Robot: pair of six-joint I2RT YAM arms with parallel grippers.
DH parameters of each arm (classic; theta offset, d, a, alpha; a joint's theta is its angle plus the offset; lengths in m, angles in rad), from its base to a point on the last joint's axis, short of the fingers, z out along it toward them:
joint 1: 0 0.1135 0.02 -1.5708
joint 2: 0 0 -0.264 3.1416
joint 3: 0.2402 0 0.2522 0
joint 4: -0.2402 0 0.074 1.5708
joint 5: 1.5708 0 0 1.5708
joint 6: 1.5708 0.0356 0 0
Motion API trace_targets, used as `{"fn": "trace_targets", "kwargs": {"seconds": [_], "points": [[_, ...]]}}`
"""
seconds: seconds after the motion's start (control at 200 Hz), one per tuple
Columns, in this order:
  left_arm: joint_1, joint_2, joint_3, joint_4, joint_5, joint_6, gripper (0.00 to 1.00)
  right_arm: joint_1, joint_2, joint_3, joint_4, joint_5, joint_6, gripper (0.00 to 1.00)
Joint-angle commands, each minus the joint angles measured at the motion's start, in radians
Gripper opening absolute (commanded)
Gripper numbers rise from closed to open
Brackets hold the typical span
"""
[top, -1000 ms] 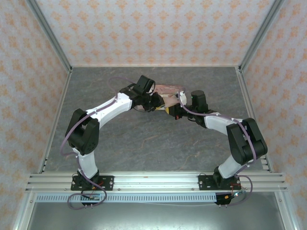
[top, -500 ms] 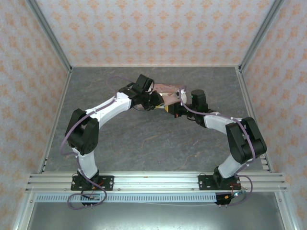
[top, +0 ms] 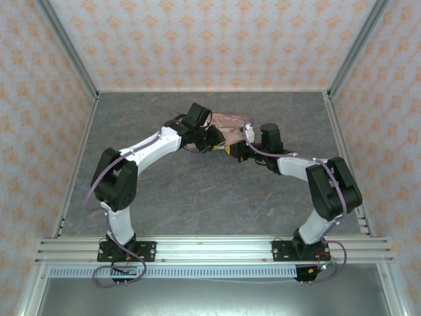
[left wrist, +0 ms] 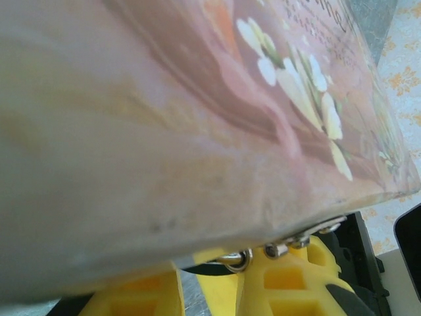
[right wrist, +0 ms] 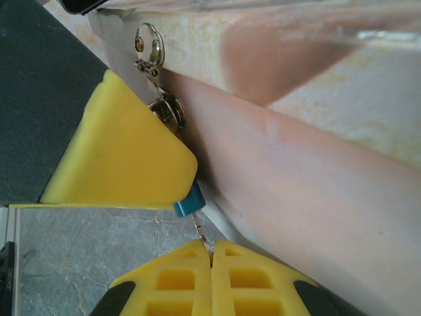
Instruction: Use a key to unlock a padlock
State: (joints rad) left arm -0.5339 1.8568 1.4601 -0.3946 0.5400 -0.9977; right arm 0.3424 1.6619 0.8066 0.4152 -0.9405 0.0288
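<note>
Arms bent inward, L pincer (left wrist: 209, 280) near-shut — R pincer (right wrist: 212, 255) tips together

The tin box (left wrist: 197, 118) is dusty pink, painted with white blossoms and an orange patch, shading to cream and peach along its side; its hasp (right wrist: 148, 46) is bright silver; the padlock (right wrist: 189, 203) is blue-teal; the key (right wrist: 202, 236) is pale silver; the left gripper (left wrist: 210, 286) and right gripper (right wrist: 212, 255) have yellow jaws patterned with a grid of square recesses, edged in black; the left arm (top: 148, 146) and right arm (top: 296, 164) are white with black joints, trailed by lilac cables (top: 89, 191); the tabletop (top: 197, 197) is dark grey with pale marble veining; the walls (top: 210, 39) are cream with a repeating orange floral motif; the rail (top: 210, 247) is plain silver.
</note>
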Motion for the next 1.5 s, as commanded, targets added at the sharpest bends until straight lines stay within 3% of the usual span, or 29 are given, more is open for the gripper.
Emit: {"fn": "trace_targets", "kwargs": {"seconds": [0.0,0.37,0.906,1.181,1.491], "points": [[-0.054,-0.008,0.020,0.052,0.153,0.005,0.15,0.025,0.008,0.069,0.151,0.004,0.000,0.00],[-0.054,0.001,-0.002,0.037,0.132,0.033,0.14,0.025,-0.015,0.078,0.236,-0.024,0.095,0.00],[-0.054,0.069,-0.110,0.173,0.097,0.004,0.16,0.031,0.068,-0.095,0.397,0.033,0.213,0.00],[-0.050,0.087,-0.155,0.202,0.064,0.010,0.31,0.037,0.118,-0.124,0.444,0.037,0.265,0.00],[-0.025,-0.002,-0.212,0.204,0.010,0.009,0.47,0.041,0.167,-0.150,0.482,0.035,0.344,0.00]]}}
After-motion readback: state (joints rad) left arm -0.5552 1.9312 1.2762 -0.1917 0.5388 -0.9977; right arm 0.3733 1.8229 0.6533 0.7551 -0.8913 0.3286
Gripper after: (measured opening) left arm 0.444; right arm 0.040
